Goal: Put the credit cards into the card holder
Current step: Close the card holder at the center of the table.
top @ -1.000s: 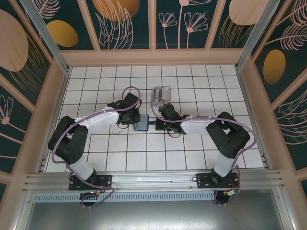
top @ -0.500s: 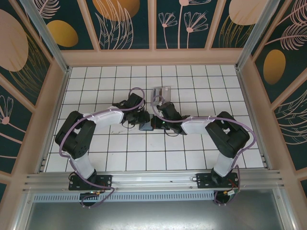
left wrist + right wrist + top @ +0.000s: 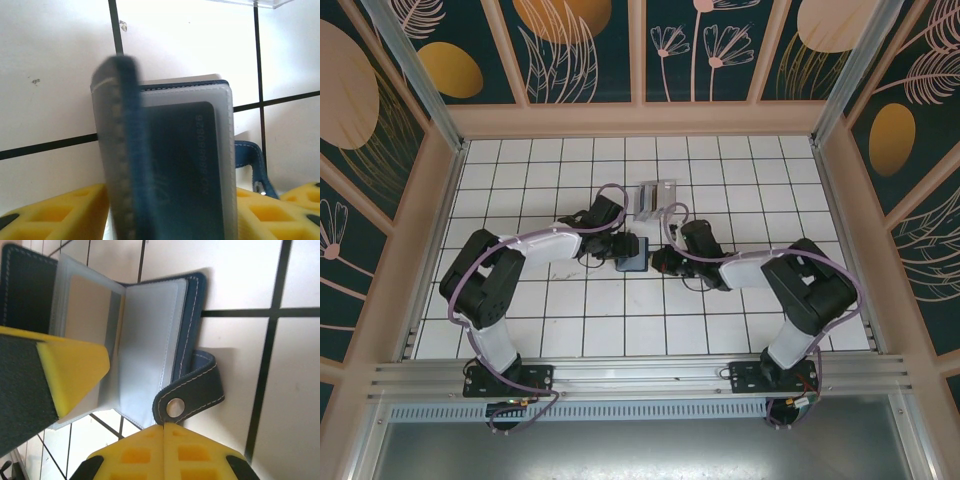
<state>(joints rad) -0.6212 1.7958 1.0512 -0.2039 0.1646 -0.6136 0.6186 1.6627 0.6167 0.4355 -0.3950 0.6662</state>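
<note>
1. Currently the card holder (image 3: 631,254) sits near the middle of the white tiled table (image 3: 720,320), between the two grippers. It is open, navy cover outward.
2. Left wrist cam: holder seen edge-on, cover edge (image 3: 131,150) twd lens. One dark card (image 3: 186,165) sits inside a clear sleeve, w/ faint embossed digits visible.
3. Right wrist cam: clear sleeves (image 3: 150,340) fanned open against the blue cover (image 3: 192,315). A pale rectangle shows in one sleeve, and I cannot tell if it is a card.
4. Strap (image 3: 195,387) w/ metal snap hangs loose off the cover's edge and curls onto the tile.
5. Left gripper (image 3: 620,246): opening around the holder, yellow pads on either side of it in its own cam (image 3: 170,197). One of its pads (image 3: 75,370) presses on a sleeve in the right wrist cam.
6. Right gripper (image 3: 660,262): jaws pressed together, nothing between them (image 3: 164,432). Tip is just beside the strap snap; contact not confirmable.
7. Credit cards (image 3: 655,197): grey/silver group, just beyond the holder twd the far wall, apart from both grippers.
</note>
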